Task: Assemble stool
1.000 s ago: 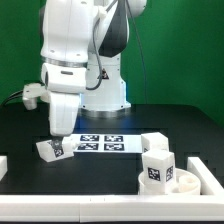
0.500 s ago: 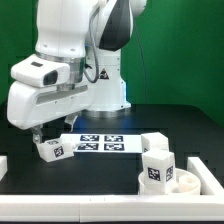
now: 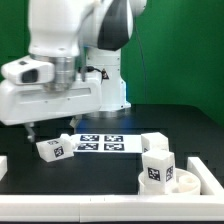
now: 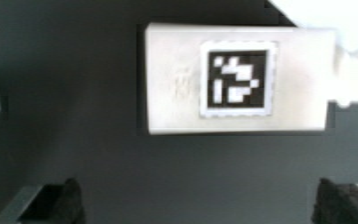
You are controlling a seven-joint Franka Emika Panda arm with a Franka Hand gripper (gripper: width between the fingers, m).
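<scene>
- We see the tool (image 3: 47,130) hanging above the black counter (image 3: 100,175) at the exterior view's left, its fingers spread wide with nothing between them.
- Just below it, a loose white leg (image 3: 50,149) lies on its side on the counter, a black-and-white tag facing the camera.
- From the wrist view, that same leg (image 4: 238,80) shows as a pale block with its tag face up; the two dark fingertips (image 4: 55,200) stand apart at the frame's edge, clear of the leg and touching nothing.
- The marker board (image 3: 100,143) lies flat beside the leg, toward the middle of the counter, right in front of the robot's base.
- Over at the exterior view's right we have the round seat (image 3: 190,182), a shallow white disc resting on the counter.
- One leg (image 3: 156,168) stands upright at the seat's near edge, tag facing us; whether it is seated in a socket we cannot tell.
- Another white leg (image 3: 153,143) sits just behind that one.
- A white rail (image 3: 30,208) runs along the counter's front edge.
</scene>
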